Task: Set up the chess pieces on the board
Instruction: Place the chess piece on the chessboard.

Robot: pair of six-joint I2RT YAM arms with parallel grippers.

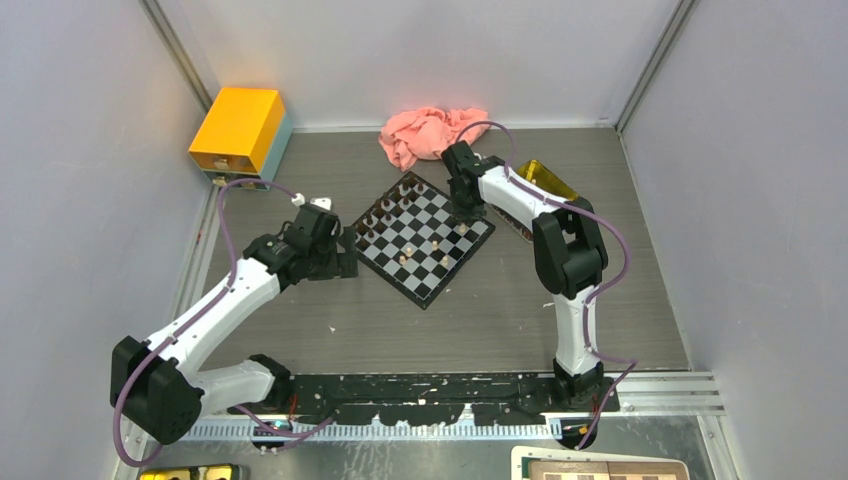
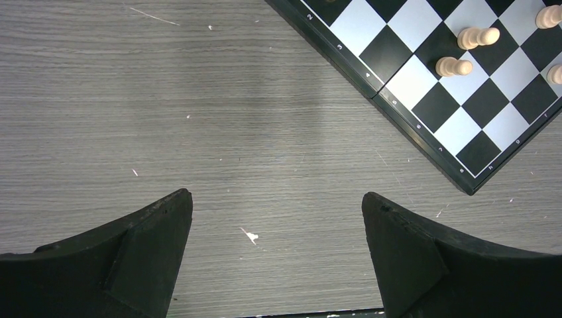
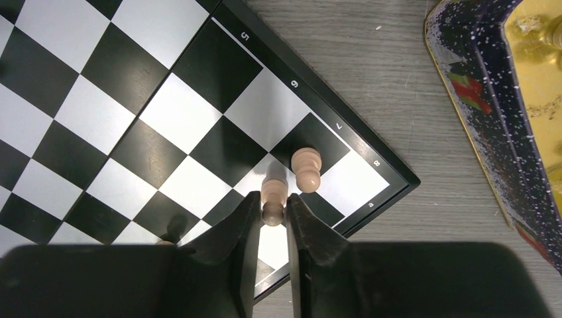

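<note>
**One pale pawn pinched at the board's corner**

One pale pawn [image 3: 273, 192] sits between the fingers of my right tool [image 3: 272, 207]. The jaws are drawn narrow and press it on both sides. It hangs over the corner squares of the board [image 1: 420, 257], by the edge marked 7 and 8. I cannot tell from the wrist view whether its base is down on the square or just above it. A second pale piece [image 3: 306, 169] stands upright just beside it on the next dark square, close to the outer finger.

Further out, dark pieces [image 1: 390, 207] line the far-left edge of the board and a few pale ones are scattered mid-board. Much of the set-up is not yet done, I judge.

My left tool [image 2: 277, 199] hovers over bare worktop [image 2: 166, 119] just off the board's left corner. Its jaws are spread wide and hold nothing. The tray with the yellow inside lies on the worktop beyond the right arm.

My worry is the release. If one finger lets go later than the other, it could drag the pawn and tip it. If the pawn is not fully seated, it may fall and roll. The outer finger, as it swings open, could also clip the neighbouring piece and knock it off its square, since the gap there looks tight. A slanted lift-off would carry the same danger.
</note>
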